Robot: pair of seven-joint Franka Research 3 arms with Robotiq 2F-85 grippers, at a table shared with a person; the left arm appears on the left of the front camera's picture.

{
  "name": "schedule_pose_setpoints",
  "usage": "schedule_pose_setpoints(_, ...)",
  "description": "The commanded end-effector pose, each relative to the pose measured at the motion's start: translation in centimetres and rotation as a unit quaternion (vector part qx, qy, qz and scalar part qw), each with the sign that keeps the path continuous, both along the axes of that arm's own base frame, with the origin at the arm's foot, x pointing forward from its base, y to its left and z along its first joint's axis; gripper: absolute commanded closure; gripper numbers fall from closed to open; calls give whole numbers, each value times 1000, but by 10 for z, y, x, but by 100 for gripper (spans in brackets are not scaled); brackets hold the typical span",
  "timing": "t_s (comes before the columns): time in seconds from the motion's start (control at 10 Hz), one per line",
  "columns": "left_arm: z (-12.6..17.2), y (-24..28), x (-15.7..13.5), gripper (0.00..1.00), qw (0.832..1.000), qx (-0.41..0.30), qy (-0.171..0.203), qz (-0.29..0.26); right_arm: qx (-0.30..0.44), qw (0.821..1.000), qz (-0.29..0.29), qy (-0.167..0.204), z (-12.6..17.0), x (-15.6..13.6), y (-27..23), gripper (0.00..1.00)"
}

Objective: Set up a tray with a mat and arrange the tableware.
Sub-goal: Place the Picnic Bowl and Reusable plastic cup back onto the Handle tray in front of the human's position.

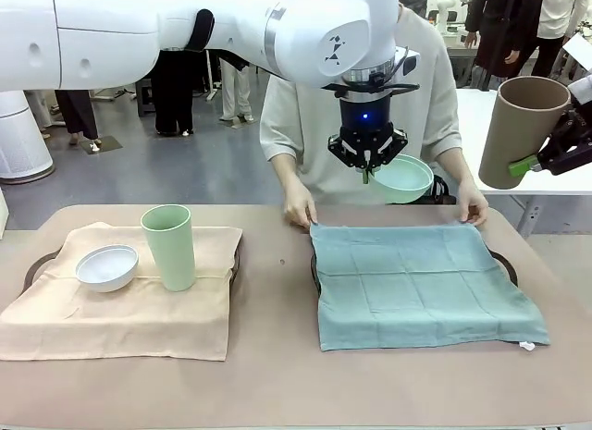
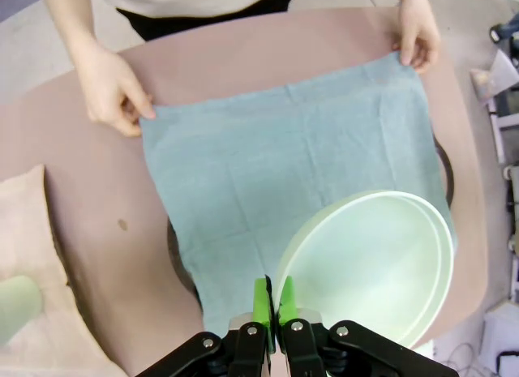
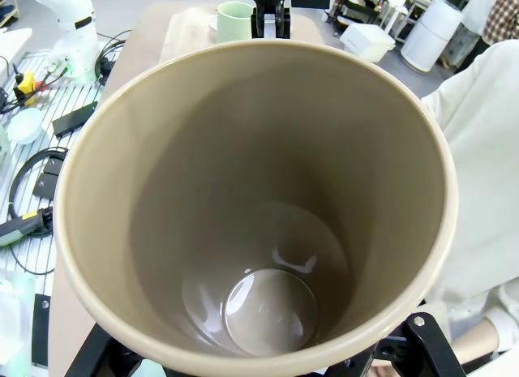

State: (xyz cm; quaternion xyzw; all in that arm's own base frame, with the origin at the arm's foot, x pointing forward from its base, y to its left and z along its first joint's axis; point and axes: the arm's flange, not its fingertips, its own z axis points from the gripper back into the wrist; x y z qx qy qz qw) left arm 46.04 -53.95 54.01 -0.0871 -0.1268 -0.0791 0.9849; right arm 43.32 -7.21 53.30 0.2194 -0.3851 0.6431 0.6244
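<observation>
- The left gripper [image 1: 368, 174] hangs above the far edge of the teal-blue cloth mat [image 1: 416, 282], its green pads pinched together on the rim of the small mint-green matte bowl [image 1: 403, 178], which tilts steeply from that one grip.
- The right gripper [image 1: 546, 158] sits at the right edge of the front view, clamped around the tall tan-brown matte tumbler [image 1: 520, 129], held in the air well off the table.
- The person's hands [image 1: 300, 211] press down the mat's two far corners over a dark oval tray [image 1: 504, 261] whose rim peeks out at the sides.
- On the left, a small white bowl [image 1: 107, 266] and a tall pale-green tumbler [image 1: 169, 247] stand side by side on a cream cloth mat [image 1: 120, 305] laid over a second dark tray [image 1: 37, 264].
- Risk: the rim pinch is narrow, so the hanging bowl could swing or slip loose on the way down.
- Risk: the bowl hangs near the person's left-hand side; lowering it now could brush a hand or ruck the mat.
- Risk: if both arms come in together, tumbler and bowl could knock over the tray.
- The table [image 1: 277, 374] has a plain matte brown top, with a small dark speck between the trays.
- Beyond is an open workroom with a grey floor, white tables, and other people standing far off.
</observation>
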Motion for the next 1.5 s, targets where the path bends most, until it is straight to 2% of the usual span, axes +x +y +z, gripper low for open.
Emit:
schedule_pose_setpoints(0.0, 5, -2, 4, 100, 1000, -4, 4, -8, 5, 1000, -1, -13, 0, 2, 2, 38)
schedule_pose_setpoints(0.4, 5, -2, 4, 100, 1000, -4, 4, -8, 5, 1000, -1, -13, 0, 2, 2, 38)
schedule_pose_setpoints(0.5, 0, 0, 0, 96, 1000, 0, 0, 0, 0, 1000, 0, 0, 0, 0, 0, 19)
schedule_pose_setpoints(0.7, -41, 7, 1, 96, 999, -37, 36, -14, 47, 996, 35, 74, -39, 11, 0, 19)
schedule_pose_setpoints(0.8, -66, 8, -2, 96, 998, -39, 38, -25, 63, 992, 50, 101, -64, 15, 3, 19)
schedule_pose_setpoints(0.9, -88, 8, -3, 96, 998, -50, 35, -33, 83, 988, 66, 112, -85, 19, 4, 19)
schedule_pose_setpoints(1.1, -117, 10, -7, 96, 997, -49, 40, -46, 80, 986, 58, 138, -121, 25, 9, 19)
schedule_pose_setpoints(1.3, -134, 14, -9, 96, 997, -33, 44, -59, 62, 987, 67, 132, -147, 29, 16, 19)
schedule_pose_setpoints(1.4, -133, 16, -12, 96, 998, -19, 44, -52, 44, 989, 67, 124, -153, 29, 18, 19)
